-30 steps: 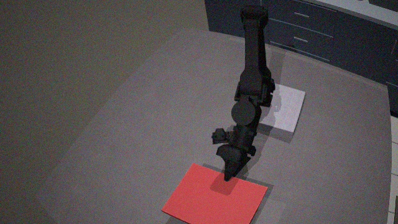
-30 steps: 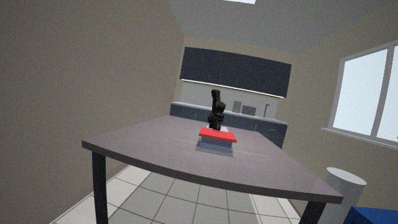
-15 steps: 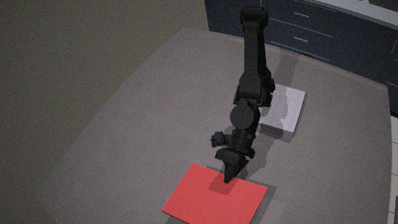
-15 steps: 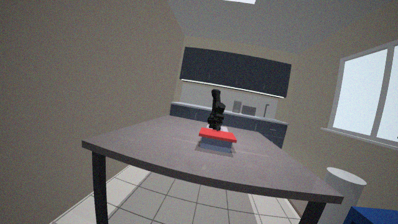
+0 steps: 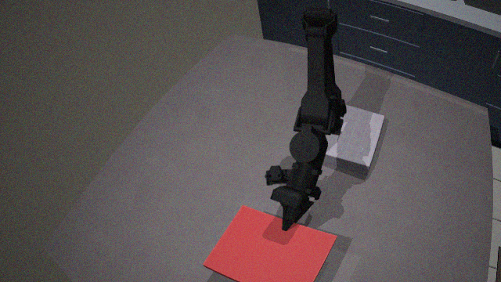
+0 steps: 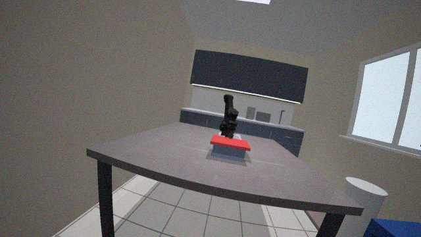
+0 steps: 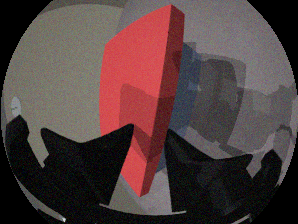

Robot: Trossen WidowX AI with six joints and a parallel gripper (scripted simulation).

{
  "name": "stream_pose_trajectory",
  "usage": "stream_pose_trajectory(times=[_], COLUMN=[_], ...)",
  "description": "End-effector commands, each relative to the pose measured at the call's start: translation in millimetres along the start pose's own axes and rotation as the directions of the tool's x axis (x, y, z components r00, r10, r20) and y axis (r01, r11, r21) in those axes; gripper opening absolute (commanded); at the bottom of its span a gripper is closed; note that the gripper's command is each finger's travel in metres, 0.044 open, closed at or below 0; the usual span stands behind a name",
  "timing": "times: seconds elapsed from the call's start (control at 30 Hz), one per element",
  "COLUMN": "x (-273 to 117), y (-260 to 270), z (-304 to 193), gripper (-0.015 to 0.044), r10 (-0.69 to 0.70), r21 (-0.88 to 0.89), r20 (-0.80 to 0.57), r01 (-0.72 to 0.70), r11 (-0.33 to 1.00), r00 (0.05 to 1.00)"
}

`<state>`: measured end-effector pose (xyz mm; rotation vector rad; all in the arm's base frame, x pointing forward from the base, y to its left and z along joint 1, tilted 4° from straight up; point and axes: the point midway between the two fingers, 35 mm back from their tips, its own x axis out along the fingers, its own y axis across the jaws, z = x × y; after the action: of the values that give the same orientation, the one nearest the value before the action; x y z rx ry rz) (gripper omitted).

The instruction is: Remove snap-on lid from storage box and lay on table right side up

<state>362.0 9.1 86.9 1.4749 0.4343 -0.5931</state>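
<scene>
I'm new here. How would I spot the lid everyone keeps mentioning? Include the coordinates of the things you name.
Find the big grey-brown table (image 5: 156,157) (image 6: 184,164), then follow the black arm down to its jaws (image 5: 286,228) (image 6: 229,136), which are open at one edge of the lid (image 5: 270,254) (image 6: 230,143) (image 7: 142,65). It is a flat four-sided slab atop a blue box (image 6: 228,153) (image 7: 187,95). Its bright red sets it apart from the pale block (image 5: 356,135) nearby.

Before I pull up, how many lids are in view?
1: the red lid, on the blue box, the open pincer at its edge.
</scene>
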Motion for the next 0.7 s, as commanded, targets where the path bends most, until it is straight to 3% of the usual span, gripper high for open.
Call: stream_pose_trajectory(times=[0.0,0.67], x=[-1.0,-3.9], y=[1.1,3.9], z=[0.0,0.1], gripper=[0.0,0.0], r10=[0.0,0.0], r21=[0.0,0.0], r20=[0.0,0.0], r01=[0.0,0.0], r11=[1.0,1.0], r00=[1.0,1.0])
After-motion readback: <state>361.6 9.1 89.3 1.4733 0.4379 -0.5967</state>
